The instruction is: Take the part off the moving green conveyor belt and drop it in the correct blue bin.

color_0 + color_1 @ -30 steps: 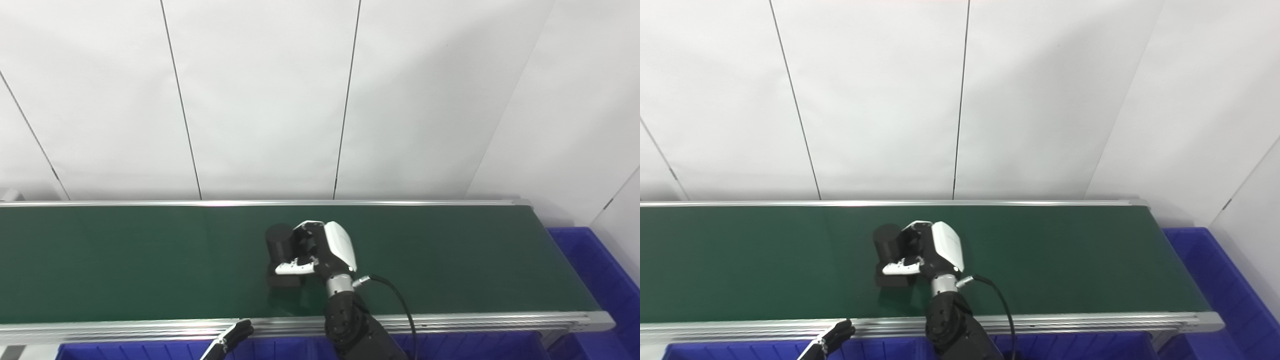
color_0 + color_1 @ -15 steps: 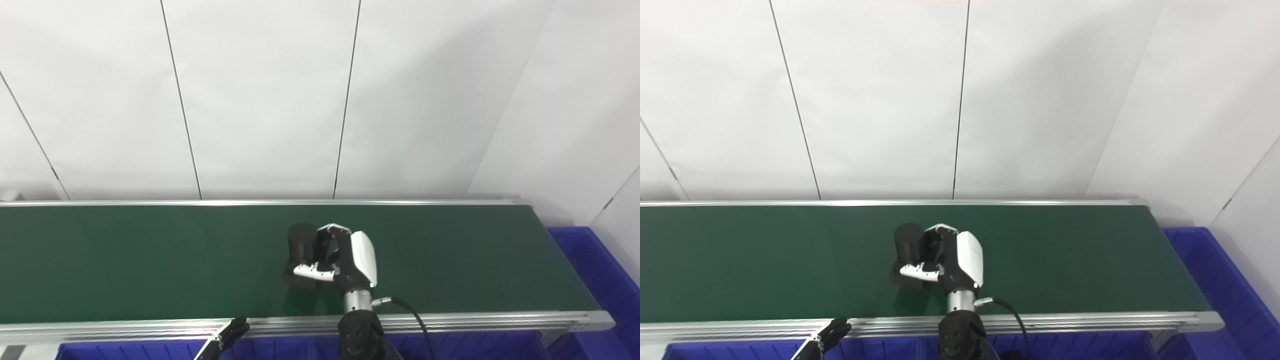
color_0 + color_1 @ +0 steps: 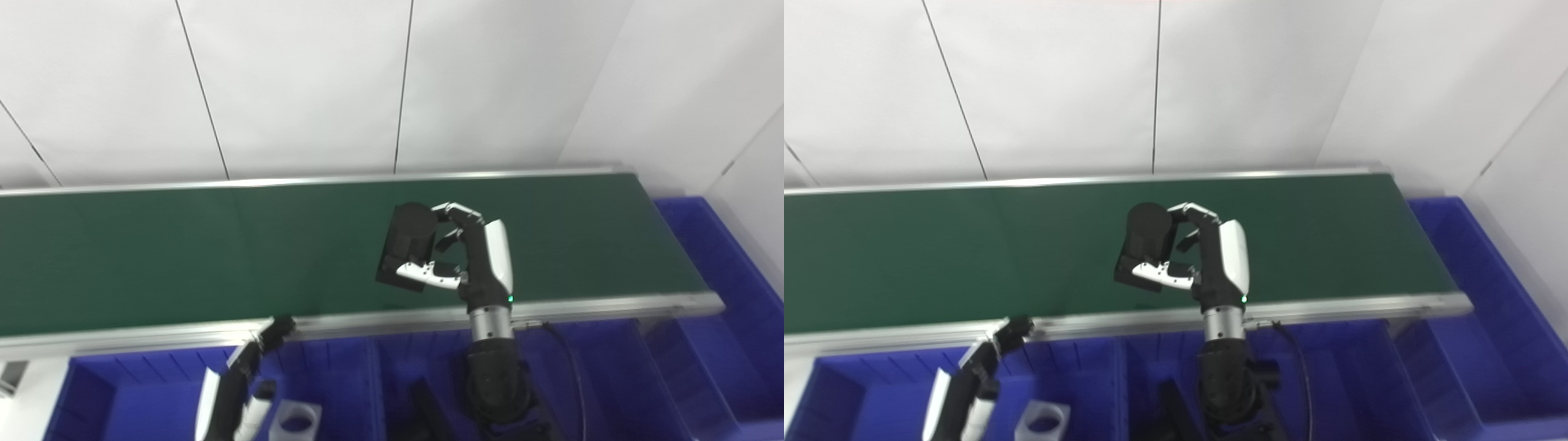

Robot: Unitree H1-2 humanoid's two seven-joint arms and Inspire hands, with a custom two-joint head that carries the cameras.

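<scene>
Over the green conveyor belt (image 3: 184,257), I see my right hand (image 3: 474,257) clasped around the black part (image 3: 407,242), which looks lifted clear of the belt. Left hand (image 3: 236,383) low over the blue bin (image 3: 122,398); fingers' state unclear.

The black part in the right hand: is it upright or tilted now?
Tilted. The black part leans with its round top toward the right and its square base toward the left, pinched by the right hand over the green belt.
</scene>
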